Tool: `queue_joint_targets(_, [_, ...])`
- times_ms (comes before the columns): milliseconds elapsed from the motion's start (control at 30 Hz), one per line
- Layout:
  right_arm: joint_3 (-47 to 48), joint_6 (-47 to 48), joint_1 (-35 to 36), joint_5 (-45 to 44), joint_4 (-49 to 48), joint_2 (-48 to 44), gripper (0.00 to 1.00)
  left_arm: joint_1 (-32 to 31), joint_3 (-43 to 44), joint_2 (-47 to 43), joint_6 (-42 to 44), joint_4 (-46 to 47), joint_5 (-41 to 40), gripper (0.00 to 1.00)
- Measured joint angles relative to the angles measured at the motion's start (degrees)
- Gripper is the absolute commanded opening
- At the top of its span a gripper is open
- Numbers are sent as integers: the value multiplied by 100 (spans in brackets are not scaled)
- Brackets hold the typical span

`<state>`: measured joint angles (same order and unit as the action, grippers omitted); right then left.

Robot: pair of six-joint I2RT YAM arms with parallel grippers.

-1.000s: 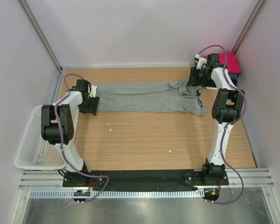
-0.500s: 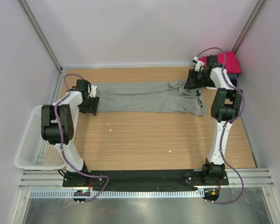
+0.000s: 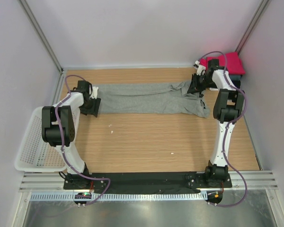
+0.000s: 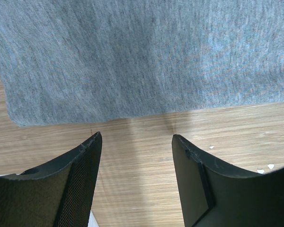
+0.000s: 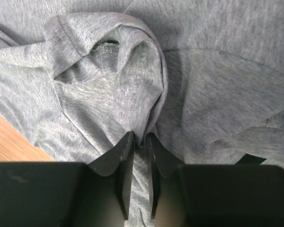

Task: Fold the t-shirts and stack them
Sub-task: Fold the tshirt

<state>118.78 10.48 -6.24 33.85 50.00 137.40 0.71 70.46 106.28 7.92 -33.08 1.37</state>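
Note:
The heather-grey t-shirt (image 3: 146, 98) lies stretched in a long band across the far part of the table. Its left edge shows in the left wrist view (image 4: 146, 56). My left gripper (image 3: 91, 105) (image 4: 136, 142) is open and empty, just off the shirt's left edge, over bare wood. My right gripper (image 3: 197, 87) (image 5: 141, 140) is shut on a bunched fold of the grey shirt (image 5: 132, 90) at its right end. A magenta-red folded shirt (image 3: 232, 62) lies on a slate-blue one (image 3: 236, 74) at the back right corner. The black shirt seems to lie under the slate-blue one.
A white mesh basket (image 3: 35, 142) hangs off the table's left edge. The wooden table (image 3: 151, 142) has small white specks. Walls stand close on the left, the back and the right.
My right gripper has shifted slightly left and toward the near side, closing on the shirt's right end. The left arm has not moved.

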Motion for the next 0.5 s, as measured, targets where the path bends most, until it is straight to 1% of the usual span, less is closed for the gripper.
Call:
queue_joint_targets(67, [0,-4,0,2,-4,0,14,0,0,0,0,0,0,62])
queue_joint_targets(267, [0,11,0,-13,-39,0,8,0,0,0,0,0,0,62])
queue_joint_targets(400, [94,63,0,-208,-59,0,8,0,0,0,0,0,0,62])
queue_joint_targets(500, [404,162,0,-463,-46,0,8,0,0,0,0,0,2,62])
